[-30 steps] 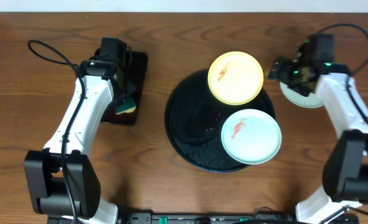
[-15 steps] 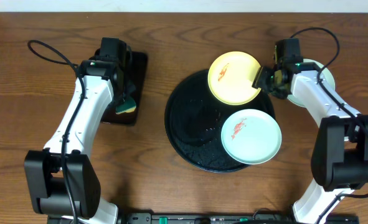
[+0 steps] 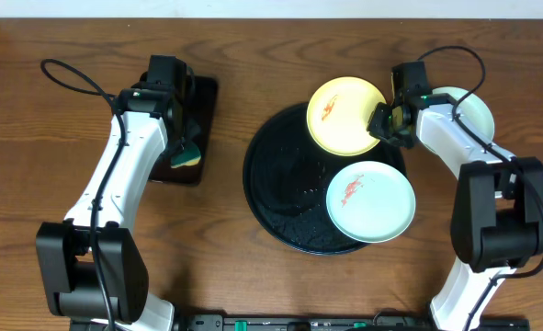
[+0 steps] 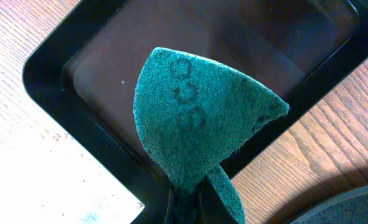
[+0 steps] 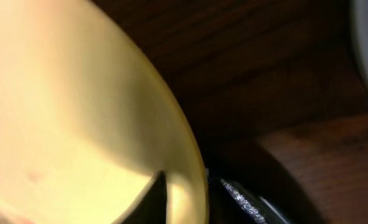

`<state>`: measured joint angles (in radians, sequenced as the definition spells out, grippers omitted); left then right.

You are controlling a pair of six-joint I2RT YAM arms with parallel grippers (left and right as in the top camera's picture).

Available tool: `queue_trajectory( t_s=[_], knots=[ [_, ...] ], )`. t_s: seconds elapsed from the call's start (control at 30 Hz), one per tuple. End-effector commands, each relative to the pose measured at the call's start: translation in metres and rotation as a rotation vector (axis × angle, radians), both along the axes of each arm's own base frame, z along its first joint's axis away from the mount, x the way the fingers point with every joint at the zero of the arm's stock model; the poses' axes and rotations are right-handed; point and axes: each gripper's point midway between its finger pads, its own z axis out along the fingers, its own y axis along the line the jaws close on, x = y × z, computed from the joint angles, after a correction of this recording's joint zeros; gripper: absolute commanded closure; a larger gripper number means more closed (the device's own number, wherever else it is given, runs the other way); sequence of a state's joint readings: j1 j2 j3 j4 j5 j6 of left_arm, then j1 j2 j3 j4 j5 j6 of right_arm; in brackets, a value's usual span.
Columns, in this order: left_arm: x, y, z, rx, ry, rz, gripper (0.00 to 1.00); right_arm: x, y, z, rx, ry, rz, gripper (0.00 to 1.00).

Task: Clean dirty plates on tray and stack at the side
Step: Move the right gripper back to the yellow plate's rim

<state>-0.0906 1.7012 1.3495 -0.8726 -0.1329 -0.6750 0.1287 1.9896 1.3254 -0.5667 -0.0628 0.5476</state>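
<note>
Reaching for which plate, that right hand (image 3: 384, 122)?

— The yellow plate (image 3: 345, 115), which lies on the far side of the round black tray (image 3: 280, 184), overhanging its rim. The hand sits at the plate's right edge. The wrist view shows one fingertip (image 5: 160, 190) over the rim, but I cannot tell whether it is clenched.

And the left hand (image 3: 183, 140)?

— Clenched on a green scouring pad (image 4: 196, 118), hanging above the rectangular black tray (image 4: 59, 87) toward the desk's left edge.

So which step is this?

— Taking hold of a dirty plate for wiping, I judge. A clean-looking mint plate (image 3: 471, 108) lies off the tray toward the right edge. The smeared mint plate (image 3: 370, 202) waits on the tray's near right.

Next?

— A firm pinch on that thin rim, then a lift toward the desk's middle, so the pad can reach the red smear (image 3: 328, 108) without the plate tipping.
</note>
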Motion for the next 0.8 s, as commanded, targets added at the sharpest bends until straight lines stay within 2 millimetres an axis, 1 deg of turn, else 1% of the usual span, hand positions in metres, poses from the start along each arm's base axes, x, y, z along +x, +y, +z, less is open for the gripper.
queue_trajectory(
  t_s=[0.0, 0.13, 0.17, 0.27, 0.43, 0.57, 0.7, 0.77],
  knots=[
    [-0.001, 0.001, -0.005, 0.007, 0.018, -0.014, 0.92, -0.004, 0.009, -0.011, -0.015, 0.024, 0.018, 0.98],
    [-0.002, 0.000, -0.005, 0.006, 0.020, -0.017, 0.92, -0.008, 0.029, -0.010, 0.033, 0.030, 0.076, 0.99],
    [-0.002, -0.005, -0.007, -0.012, 0.025, -0.040, 0.92, -0.011, 0.041, -0.009, 0.058, 0.033, 0.128, 0.99],
    [-0.003, -0.019, -0.008, -0.054, 0.037, -0.115, 0.92, -0.018, 0.055, -0.010, 0.061, 0.046, 0.171, 0.99],
    [-0.004, -0.047, -0.009, -0.110, 0.042, -0.251, 0.92, -0.032, 0.076, -0.012, 0.053, 0.076, 0.232, 0.99],
    [-0.008, -0.066, -0.009, -0.126, 0.048, -0.299, 0.92, -0.042, 0.085, -0.014, 0.044, 0.100, 0.270, 0.99],
    [-0.012, -0.084, -0.009, -0.125, 0.051, -0.350, 0.92, -0.054, 0.087, -0.016, 0.033, 0.141, 0.299, 0.99],
    [-0.014, -0.093, -0.009, -0.125, 0.053, -0.373, 0.92, -0.060, 0.092, -0.016, 0.057, 0.157, 0.340, 0.99]
  ],
)
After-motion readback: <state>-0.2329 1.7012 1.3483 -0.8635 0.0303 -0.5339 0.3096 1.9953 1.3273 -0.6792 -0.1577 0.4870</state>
